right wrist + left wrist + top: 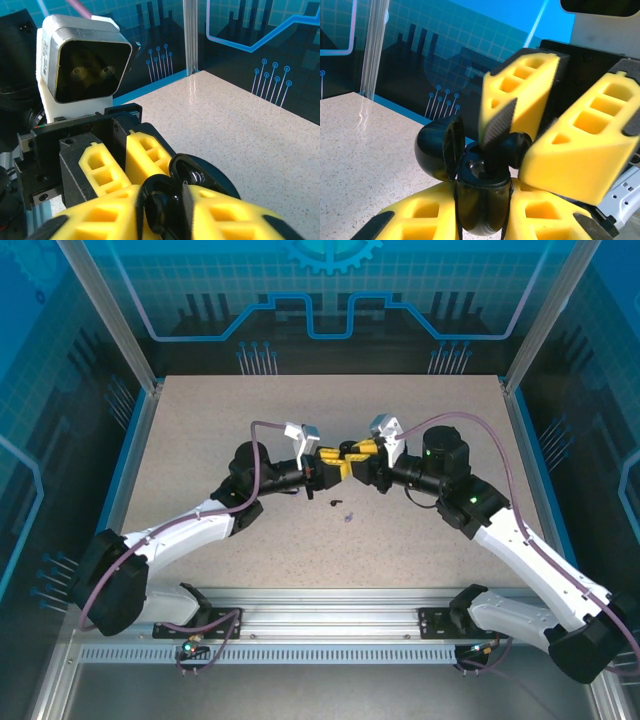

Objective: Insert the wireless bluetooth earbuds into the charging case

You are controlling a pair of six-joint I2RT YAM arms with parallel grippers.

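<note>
My left gripper (333, 466) is shut on a black round charging case (481, 207), held above the table with its lid (436, 152) swung open to the left. My right gripper (358, 454) meets it from the other side. Its yellow fingers (572, 145) stand slightly apart around a black earbud (521, 146) at the case's open mouth. In the right wrist view the open lid (202, 176) shows just past my right gripper (167, 207). A second black earbud (335, 502) and a lavender earbud (348, 517) lie on the table just in front of the grippers.
The speckled tabletop (200, 440) is walled by blue panels with aluminium posts (150, 380) at the back corners. A metal rail (320, 605) runs along the near edge by the arm bases. The left wrist camera housing (82, 65) sits close ahead of my right gripper.
</note>
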